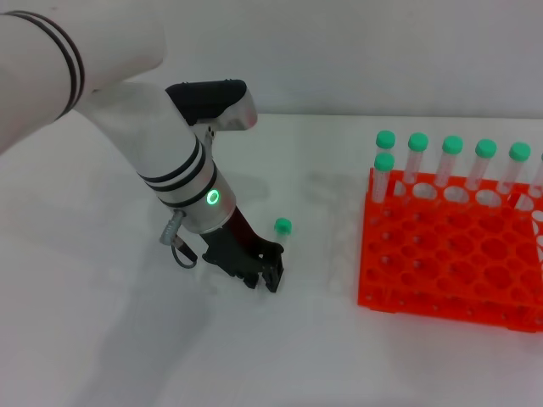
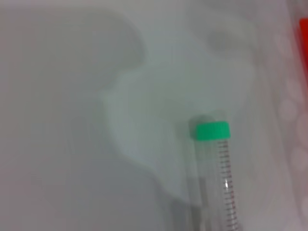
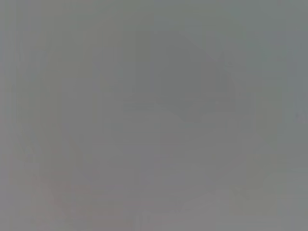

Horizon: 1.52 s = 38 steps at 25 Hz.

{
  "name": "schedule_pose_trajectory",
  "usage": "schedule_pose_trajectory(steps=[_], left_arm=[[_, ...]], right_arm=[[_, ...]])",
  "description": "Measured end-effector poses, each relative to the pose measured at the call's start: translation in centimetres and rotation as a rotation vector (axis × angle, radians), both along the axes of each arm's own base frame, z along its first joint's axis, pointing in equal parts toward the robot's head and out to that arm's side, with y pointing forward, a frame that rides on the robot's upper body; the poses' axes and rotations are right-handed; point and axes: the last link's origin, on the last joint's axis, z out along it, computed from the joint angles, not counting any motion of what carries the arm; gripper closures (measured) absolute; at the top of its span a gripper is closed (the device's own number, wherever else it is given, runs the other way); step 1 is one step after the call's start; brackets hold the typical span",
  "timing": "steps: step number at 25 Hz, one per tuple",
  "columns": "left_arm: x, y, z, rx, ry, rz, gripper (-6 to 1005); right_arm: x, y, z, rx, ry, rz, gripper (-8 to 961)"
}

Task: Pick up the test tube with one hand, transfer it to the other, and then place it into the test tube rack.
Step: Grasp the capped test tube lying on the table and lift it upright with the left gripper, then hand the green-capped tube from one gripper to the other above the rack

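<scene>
Tube: test tube (image 1: pixel 281 227) lying on bench (image 1: pixel 102 339), likely light, slick, rigid.
Hold: mid-barrel, below cap.
Left tool (image 1: pixel 265 273): hovering beside tube; opening unclear.

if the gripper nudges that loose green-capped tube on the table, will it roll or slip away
Probably. The test tube is a round, smooth clear cylinder lying on the flat white table, so a sideways nudge from the left gripper would likely roll it. It appears empty, so likely light and easily knocked. Its wider green cap might make it curve.
</scene>
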Motion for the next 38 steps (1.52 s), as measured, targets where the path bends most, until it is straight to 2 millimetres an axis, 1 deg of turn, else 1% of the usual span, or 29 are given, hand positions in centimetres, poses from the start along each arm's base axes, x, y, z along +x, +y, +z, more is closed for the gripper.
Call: schedule_pose_trajectory(steps=[8, 14, 19, 22, 25, 27, 30, 32, 34, 37, 38], left_arm=[[0.1, 0.0, -0.1, -0.003, 0.007, -0.004, 701], [0.2, 0.3, 0.0, 0.011, -0.006, -0.022, 737], [0.9, 1.5, 0.4, 0.065, -0.068, -0.071, 803], [0.9, 2.7, 1.3, 0.144, -0.147, -0.107, 800], [0.2, 3.6, 2.0, 0.246, -0.248, -0.135, 797], [-0.8, 4.2, 2.7, 0.342, -0.337, -0.150, 795], [-2.6, 4.2, 3.8, 0.488, -0.486, -0.183, 792], [-4.0, 3.6, 4.6, 0.597, -0.592, -0.219, 790], [-5.0, 2.7, 5.2, 0.682, -0.682, -0.274, 789], [-5.4, 0.8, 5.4, 0.807, -0.816, -0.413, 786], [-5.5, 0.3, 5.5, 0.835, -0.832, -0.456, 785]], right_arm=[[0.1, 0.0, 0.0, -0.002, 0.001, -0.004, 80], [0.1, 0.0, 0.0, -0.003, 0.001, -0.005, 81], [0.1, 0.0, 0.0, -0.002, -0.001, -0.007, 81], [0.2, 0.0, 0.1, -0.002, -0.002, -0.008, 81], [0.2, -0.1, 0.1, 0.000, -0.001, -0.010, 81], [0.3, -0.1, 0.2, 0.001, -0.001, -0.012, 80], [0.4, -0.2, 0.2, 0.005, 0.000, -0.016, 80], [0.5, -0.3, 0.3, 0.015, 0.007, -0.023, 80], [0.6, -0.4, 0.4, 0.027, 0.022, -0.030, 80], [0.8, -0.5, 0.5, 0.031, 0.048, -0.031, 80], [0.8, -0.5, 0.5, 0.032, 0.057, -0.031, 80]])
